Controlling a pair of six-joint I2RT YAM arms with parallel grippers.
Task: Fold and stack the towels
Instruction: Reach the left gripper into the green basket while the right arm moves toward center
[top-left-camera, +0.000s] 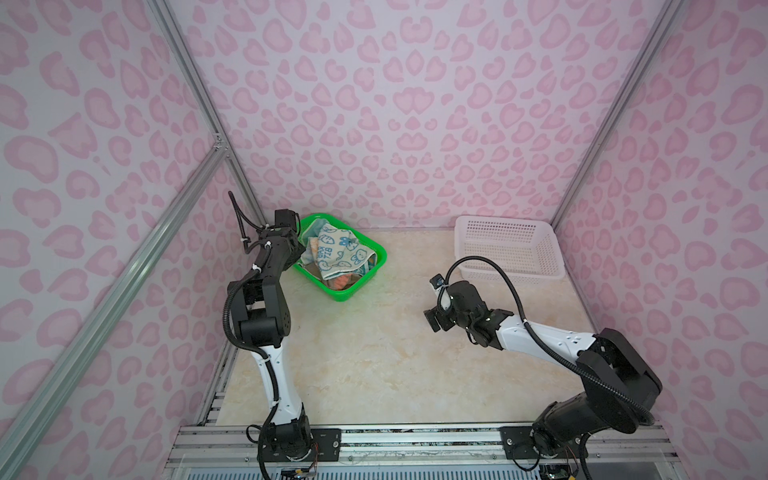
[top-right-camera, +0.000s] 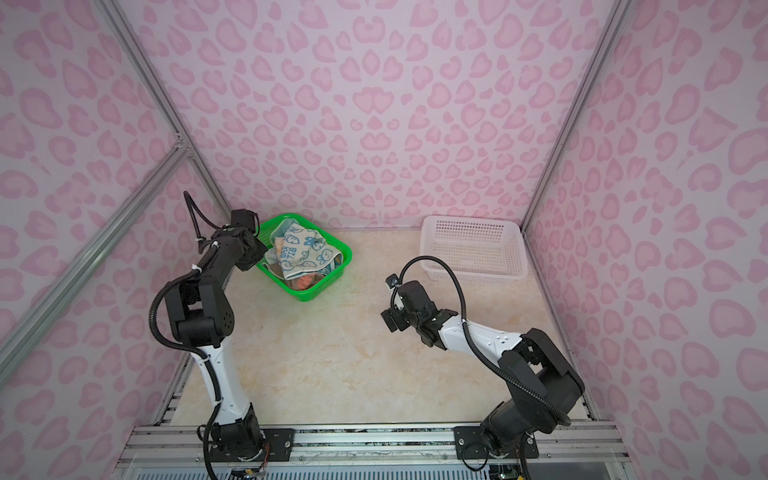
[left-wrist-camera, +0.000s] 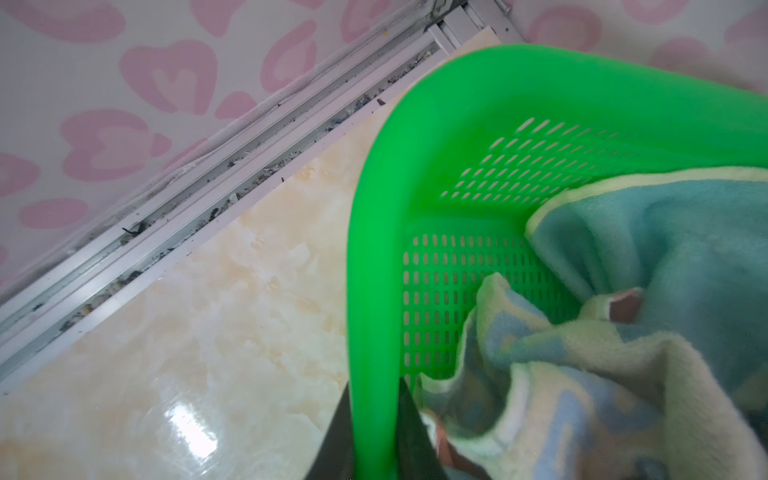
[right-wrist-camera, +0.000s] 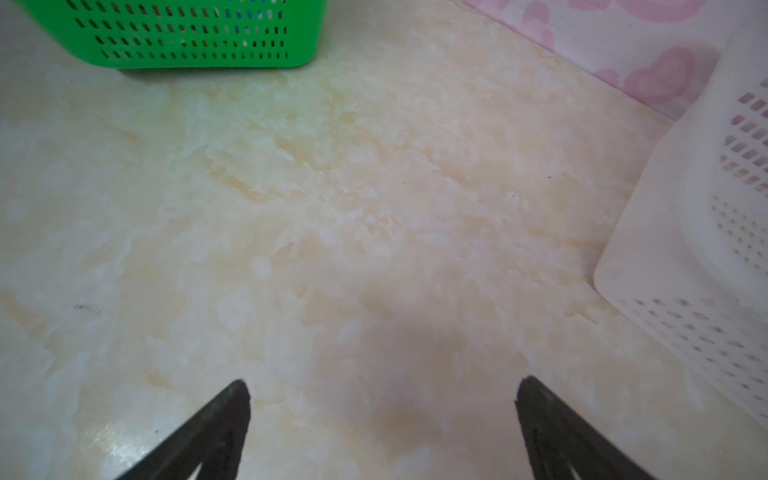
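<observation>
Fingers (left-wrist-camera: 415, 440) of left gripper (left-wrist-camera: 374, 383) straddle green basket (left-wrist-camera: 540, 83) rim, towels (left-wrist-camera: 615, 374) just beside.

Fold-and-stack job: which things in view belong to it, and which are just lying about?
Job: towels, heaped crumpled in the green basket; left pincer astride its rim; right pincer open over the table.
Lying about: white basket.
</observation>
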